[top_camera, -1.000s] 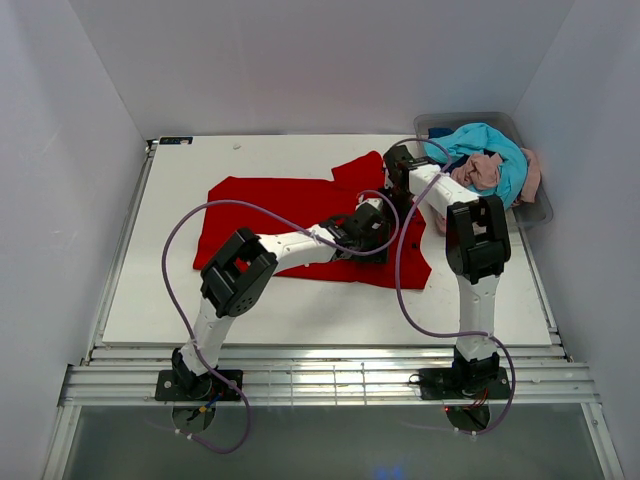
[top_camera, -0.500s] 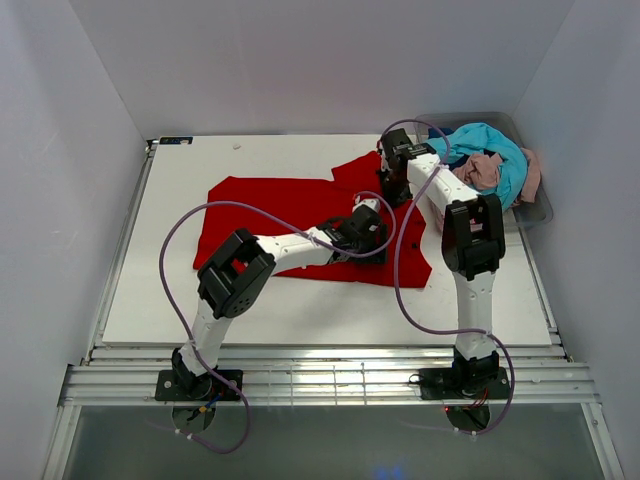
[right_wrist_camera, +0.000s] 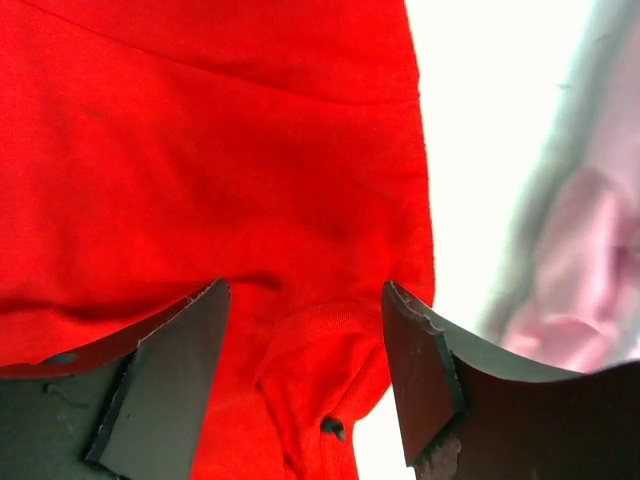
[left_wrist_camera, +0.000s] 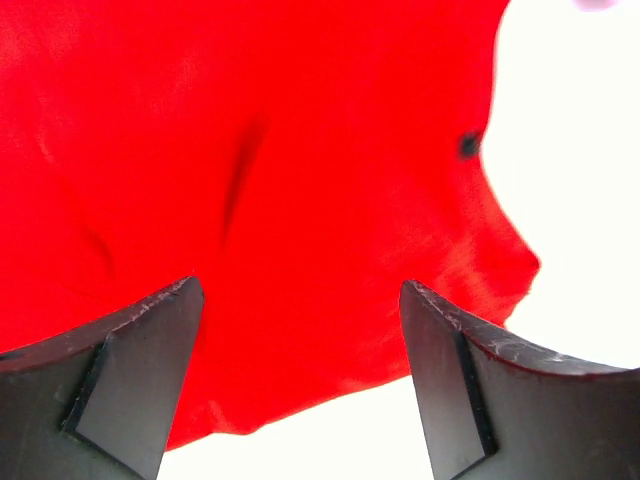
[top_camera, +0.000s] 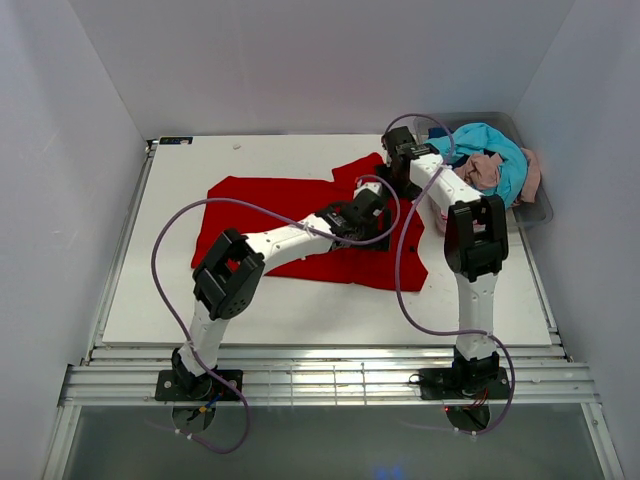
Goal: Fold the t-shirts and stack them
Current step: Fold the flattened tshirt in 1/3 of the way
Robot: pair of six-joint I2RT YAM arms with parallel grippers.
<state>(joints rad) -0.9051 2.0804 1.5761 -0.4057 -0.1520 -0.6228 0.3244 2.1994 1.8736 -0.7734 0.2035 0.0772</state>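
The bright red t-shirt [top_camera: 270, 205] lies spread across the white table [top_camera: 180, 300]. My left gripper [top_camera: 370, 193] is open just above the shirt's right part; in its wrist view [left_wrist_camera: 300, 290] red cloth [left_wrist_camera: 250, 180] and a strip of bare table lie between the fingers. My right gripper [top_camera: 395, 178] is open over the shirt's far right sleeve; in its wrist view [right_wrist_camera: 305, 290] a bunched fold of red cloth [right_wrist_camera: 330, 350] sits between the fingers, ungripped. Turquoise [top_camera: 495, 145] and dusty pink [top_camera: 480, 172] tees are heaped in the bin.
A clear grey plastic bin [top_camera: 538, 208] stands at the table's far right corner, close beside the right arm; its wall shows in the right wrist view [right_wrist_camera: 560, 200]. Purple cables loop over the shirt. White walls enclose the table on three sides.
My left gripper has risen a little over the same part of the shirt. The right gripper has also risen and moved away from me. The shirt lies much as before.
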